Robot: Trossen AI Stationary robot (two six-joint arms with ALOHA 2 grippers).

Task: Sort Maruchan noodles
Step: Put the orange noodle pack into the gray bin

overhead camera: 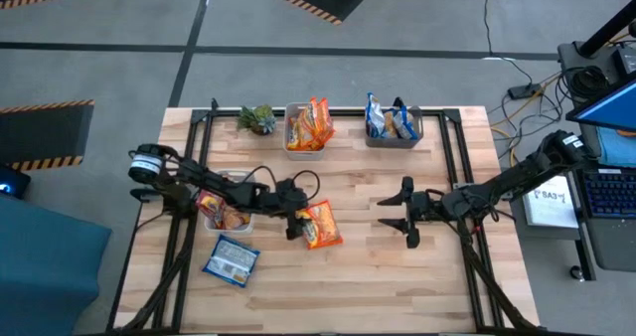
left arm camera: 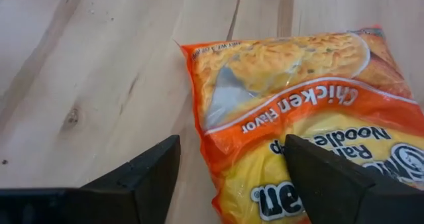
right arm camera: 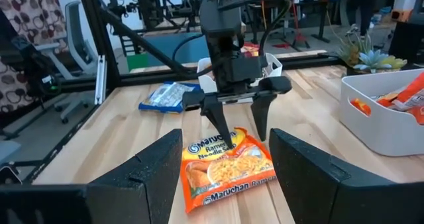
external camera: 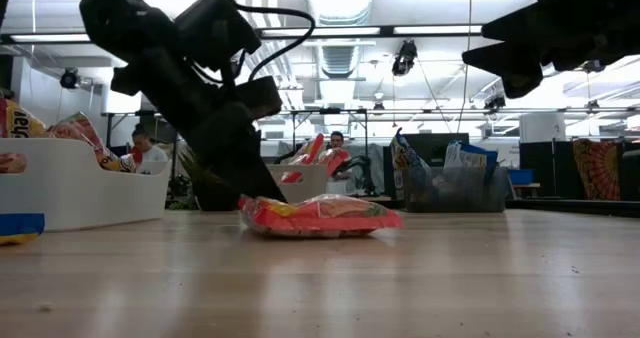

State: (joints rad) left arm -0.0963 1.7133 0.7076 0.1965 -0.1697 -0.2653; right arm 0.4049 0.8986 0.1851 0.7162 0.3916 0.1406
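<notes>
An orange-yellow Maruchan packet (overhead camera: 322, 226) lies flat on the wooden table near its middle; it also shows in the low view (external camera: 320, 216). My left gripper (overhead camera: 296, 225) is open and points down at the packet's left edge. One finger (left arm camera: 331, 177) is over the packet, and the other (left arm camera: 139, 177) is over bare wood beside it. My right gripper (overhead camera: 402, 220) is open and empty. It hovers above the table to the right of the packet, facing it. My left gripper comes at the orange packet's short edge (left arm camera: 199, 118) from above, its fingers standing astride that edge. I cannot tell whether either fingertip touches the packet. The packet lies flat on the table.
A white bin (overhead camera: 227, 213) with packets sits under my left arm. A blue packet (overhead camera: 232, 259) lies at the near left. At the far edge stand a small green plant (overhead camera: 258, 119), a white bin of orange packets (overhead camera: 308, 127) and a clear bin of blue packets (overhead camera: 393, 125).
</notes>
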